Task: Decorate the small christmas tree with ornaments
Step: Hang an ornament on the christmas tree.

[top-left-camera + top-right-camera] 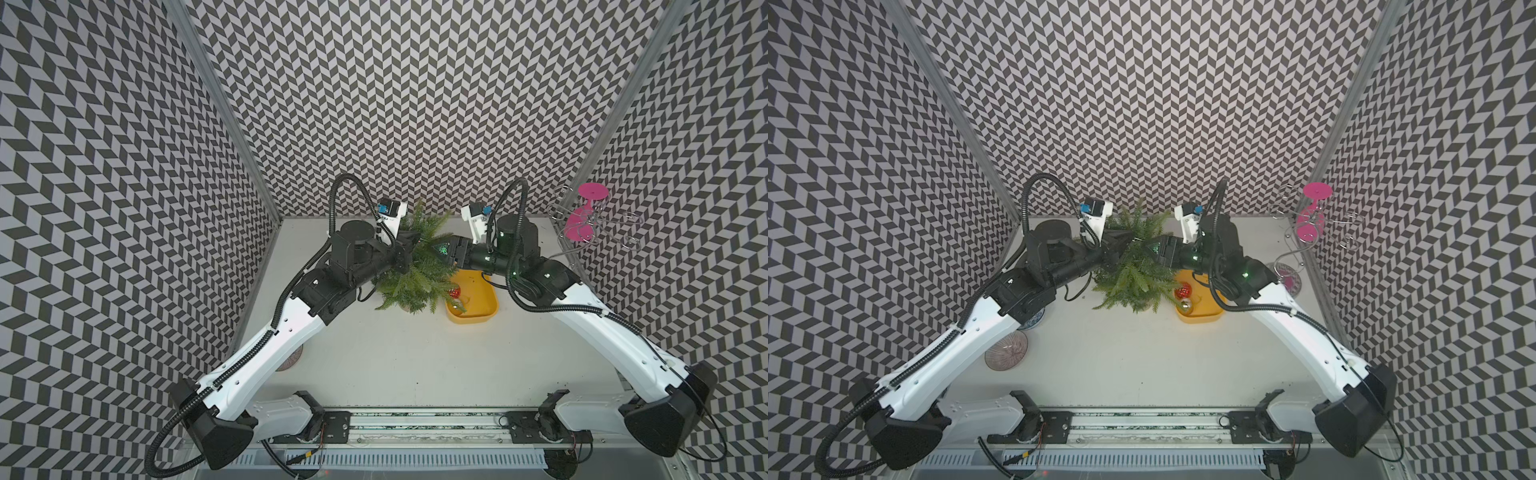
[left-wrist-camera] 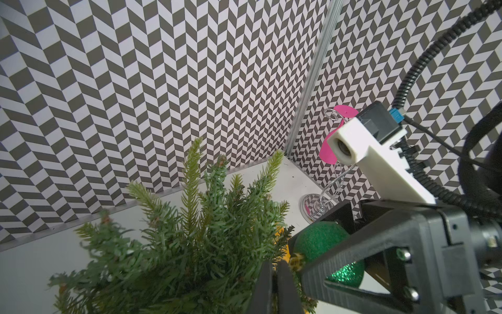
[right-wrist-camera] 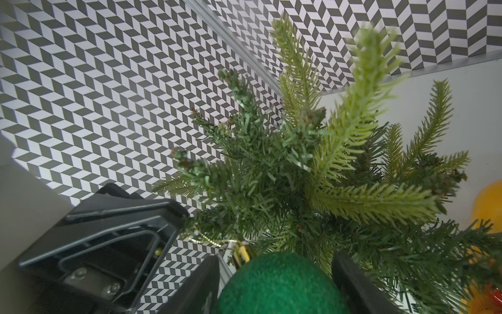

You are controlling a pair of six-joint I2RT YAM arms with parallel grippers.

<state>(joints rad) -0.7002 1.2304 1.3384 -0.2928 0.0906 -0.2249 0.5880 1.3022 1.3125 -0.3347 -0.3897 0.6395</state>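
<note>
Currently left gripper [image 2: 275,270] fingers pressed together at the small christmas tree [image 1: 415,274] top; right gripper [image 3: 275,261] fingers spread, flanking green ornament [image 3: 279,288], contact unclear. Tree stands upright just beside yellow tray [image 1: 486,309].

No legible text, no readable labels, brands, numbers or signs on any surface shown

Left end effector [image 2: 277,286] (jaws pressed together) meets tree [image 2: 184,244] foliage beside green ornament [image 2: 317,242].
</note>
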